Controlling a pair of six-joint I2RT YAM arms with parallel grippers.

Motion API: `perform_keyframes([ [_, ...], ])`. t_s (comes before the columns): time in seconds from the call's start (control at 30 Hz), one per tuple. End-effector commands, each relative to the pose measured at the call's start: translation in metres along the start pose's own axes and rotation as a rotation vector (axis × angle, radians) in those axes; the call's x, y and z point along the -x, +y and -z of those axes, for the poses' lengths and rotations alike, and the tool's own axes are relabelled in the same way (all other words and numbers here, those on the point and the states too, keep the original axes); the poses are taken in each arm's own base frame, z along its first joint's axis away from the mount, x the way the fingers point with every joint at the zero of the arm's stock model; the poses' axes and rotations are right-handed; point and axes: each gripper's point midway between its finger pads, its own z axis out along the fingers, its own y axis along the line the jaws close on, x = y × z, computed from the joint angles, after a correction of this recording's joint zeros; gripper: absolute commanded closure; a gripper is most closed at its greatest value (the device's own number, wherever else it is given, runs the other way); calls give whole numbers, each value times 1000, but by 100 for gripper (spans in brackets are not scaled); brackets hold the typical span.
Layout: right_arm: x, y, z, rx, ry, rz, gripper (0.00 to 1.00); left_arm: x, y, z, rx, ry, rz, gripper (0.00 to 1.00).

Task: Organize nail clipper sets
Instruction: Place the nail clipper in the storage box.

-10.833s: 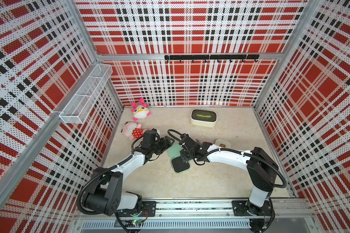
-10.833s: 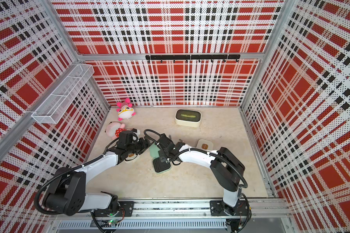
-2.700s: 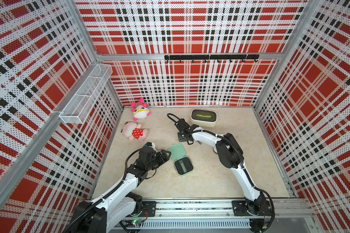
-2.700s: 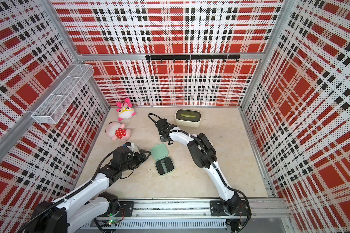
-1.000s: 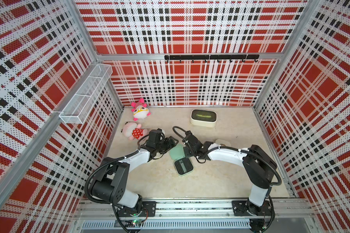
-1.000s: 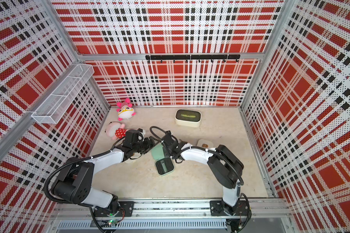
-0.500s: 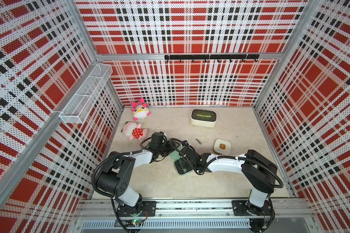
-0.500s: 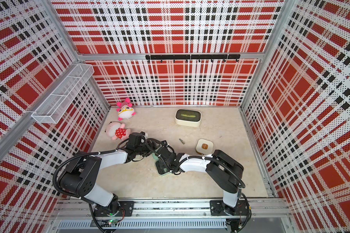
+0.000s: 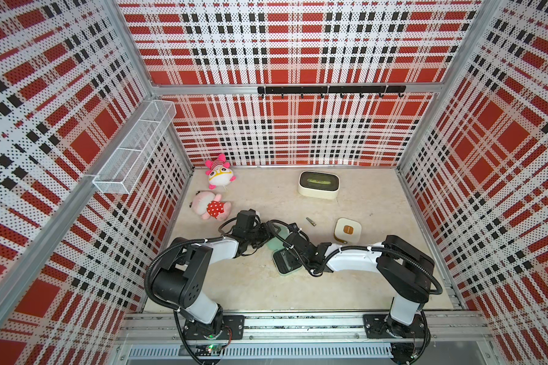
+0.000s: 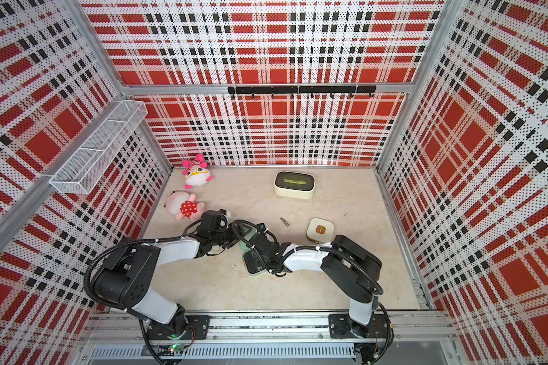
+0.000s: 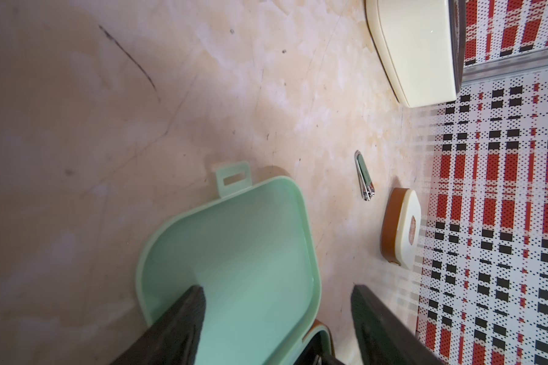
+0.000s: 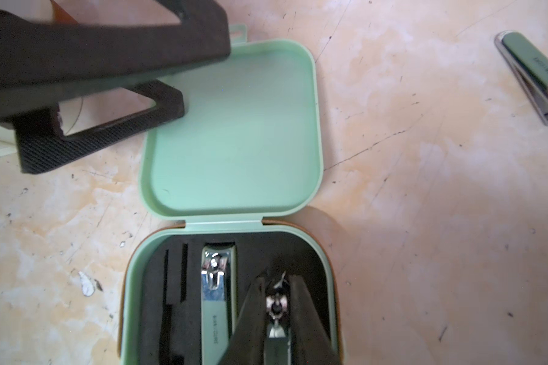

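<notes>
Beige tabletop (image 12: 424, 189), mint case (image 12: 234, 126) open, black insert (image 12: 152, 284), right jaws pinching silver clipper (image 12: 276, 308), left jaws apart.

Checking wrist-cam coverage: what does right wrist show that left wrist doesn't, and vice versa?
Right wrist only: the right gripper shut on the held clipper over the black insert, beside the seated clipper. Left wrist only: the closed cream case and the cream box. Both: the open mint lid and the loose clipper.
</notes>
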Motion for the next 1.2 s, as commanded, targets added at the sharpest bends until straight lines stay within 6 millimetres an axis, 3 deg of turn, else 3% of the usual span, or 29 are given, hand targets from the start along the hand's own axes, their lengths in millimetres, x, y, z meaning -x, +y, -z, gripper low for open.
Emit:
perform_keyframes([
  [0.0,2,3,3,7,-20,-2,87,-1,9,-2,18,-3,-2,23],
  [0.37,15,20,10,46,-53,19,86,-1,9,-2,18,-4,-2,23],
  [0.87,-6,10,-5,20,-6,24,87,-2,13,-1,24,-3,2,23],
  [1.17,-20,5,-2,7,14,30,87,-2,17,-3,32,2,4,23],
])
